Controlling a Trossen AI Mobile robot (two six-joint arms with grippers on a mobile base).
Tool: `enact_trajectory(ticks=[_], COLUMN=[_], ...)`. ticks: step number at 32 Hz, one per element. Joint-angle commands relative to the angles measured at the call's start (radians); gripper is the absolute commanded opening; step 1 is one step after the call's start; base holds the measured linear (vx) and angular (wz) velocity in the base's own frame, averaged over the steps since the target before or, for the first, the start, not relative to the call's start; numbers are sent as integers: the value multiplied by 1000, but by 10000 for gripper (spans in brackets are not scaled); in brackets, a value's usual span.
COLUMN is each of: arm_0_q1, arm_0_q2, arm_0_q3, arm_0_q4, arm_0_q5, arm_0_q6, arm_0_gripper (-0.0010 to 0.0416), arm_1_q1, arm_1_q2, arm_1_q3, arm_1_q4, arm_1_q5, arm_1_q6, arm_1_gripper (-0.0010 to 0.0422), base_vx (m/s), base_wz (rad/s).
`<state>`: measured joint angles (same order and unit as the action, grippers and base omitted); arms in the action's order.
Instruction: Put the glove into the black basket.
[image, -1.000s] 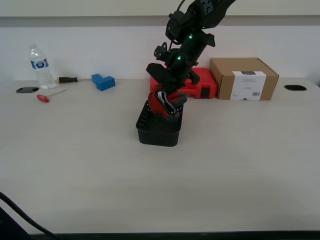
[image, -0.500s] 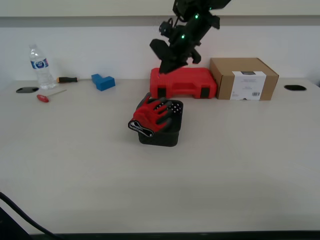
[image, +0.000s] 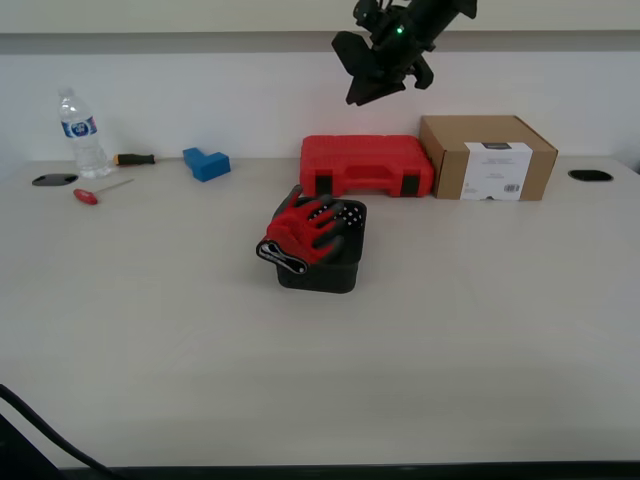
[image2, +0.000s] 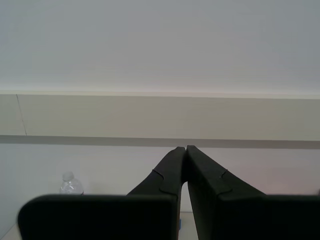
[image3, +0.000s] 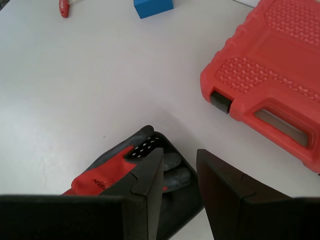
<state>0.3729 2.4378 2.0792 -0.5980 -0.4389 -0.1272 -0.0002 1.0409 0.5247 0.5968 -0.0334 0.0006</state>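
The glove (image: 303, 231) lies draped over the black basket (image: 322, 266) near the worktop's middle, cuff hanging over the rim. My first gripper (image: 382, 72), parted and empty, hangs high above; my second gripper (image2: 186, 150) is closed on nothing. Release looks done; next I'd judge tucking the cuff in

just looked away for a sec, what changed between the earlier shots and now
My first gripper let go of the glove, which it held down in the black basket a second ago, then rose and pulled back above the red tool case, jaws apart. The glove now lies spread over the basket's top, cuff hanging over the rim. Basket, case, cardboard box, water bottle stayed put.
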Motion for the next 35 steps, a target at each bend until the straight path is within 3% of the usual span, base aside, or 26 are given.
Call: enact_trajectory(ticks=[1,35], arm_0_q1=[0,0], arm_0_q2=[0,0], arm_0_q3=[0,0], arm_0_q4=[-1,0], arm_0_q5=[-2,-2], arm_0_q6=[-3,-3], arm_0_gripper=[91,91], arm_1_q1=[-1,0], arm_1_q2=[0,0], arm_1_q3=[1,1], arm_1_q4=[3,3], arm_1_q5=[0,0], arm_1_q6=[0,0], arm_1_gripper=[0,0], base_vx=[0,0], base_wz=[0,0])
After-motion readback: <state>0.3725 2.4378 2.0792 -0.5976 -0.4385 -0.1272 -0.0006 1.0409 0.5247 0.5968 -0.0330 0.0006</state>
